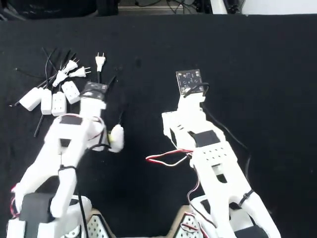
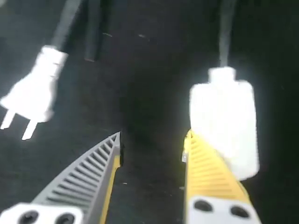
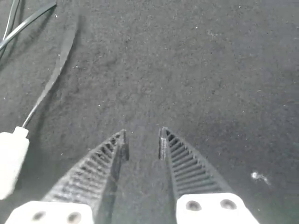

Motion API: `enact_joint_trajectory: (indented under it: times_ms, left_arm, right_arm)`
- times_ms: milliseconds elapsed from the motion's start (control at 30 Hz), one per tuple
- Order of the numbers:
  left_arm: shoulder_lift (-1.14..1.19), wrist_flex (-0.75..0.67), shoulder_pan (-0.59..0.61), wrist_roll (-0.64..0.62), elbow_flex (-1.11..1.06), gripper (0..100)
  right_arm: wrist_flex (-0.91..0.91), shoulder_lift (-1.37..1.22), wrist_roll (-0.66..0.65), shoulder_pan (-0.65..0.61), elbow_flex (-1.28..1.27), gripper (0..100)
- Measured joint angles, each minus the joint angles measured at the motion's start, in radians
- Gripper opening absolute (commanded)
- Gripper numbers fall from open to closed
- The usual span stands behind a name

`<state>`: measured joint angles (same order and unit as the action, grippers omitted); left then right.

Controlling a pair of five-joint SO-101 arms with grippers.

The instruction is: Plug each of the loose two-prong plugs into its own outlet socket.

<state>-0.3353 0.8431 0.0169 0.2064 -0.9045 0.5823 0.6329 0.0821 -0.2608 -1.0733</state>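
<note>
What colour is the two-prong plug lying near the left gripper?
The plug is white; the left wrist view shows it best.

Both arms are white plastic with black motor blocks. The left arm [image 1: 64, 144] has a black cable tie. The right arm [image 1: 208, 148] trails red-and-white wires [image 1: 166, 159] and a black cable, and has a dark circuit board [image 1: 189, 81] at its wrist. The left end effector [image 2: 152, 142] has one grey ribbed finger [image 2: 88, 172] and one yellow [image 2: 208, 172]. The right end effector [image 3: 142, 140] has two dark ribbed ones. All sit on white, two-screw bases.
</note>
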Motion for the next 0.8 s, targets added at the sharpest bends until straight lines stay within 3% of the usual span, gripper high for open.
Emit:
enact_joint_trajectory:
  times_ms: [167, 300, 533, 700, 800]
  left_arm:
    - [0.002, 0.164, -0.081, 0.000, 0.091, 22]
    - [-0.037, 0.176, -0.080, -0.020, 0.094, 22]
    - [-0.044, -0.005, -0.061, -0.026, -0.011, 22]
    - [-0.020, -0.057, -0.176, -0.044, -0.018, 22]
    - [-0.018, -0.118, -0.249, -0.149, -0.018, 22]
  right_arm:
    - [0.000, 0.000, 0.000, 0.003, 0.000, 10.6]
    - [0.000, 0.000, 0.000, 0.003, 0.000, 10.6]
    - [0.000, 0.000, 0.000, 0.003, 0.000, 10.6]
    - [0.000, 0.000, 0.000, 0.003, 0.000, 10.6]
    - [0.000, 0.000, 0.000, 0.046, 0.000, 10.6]
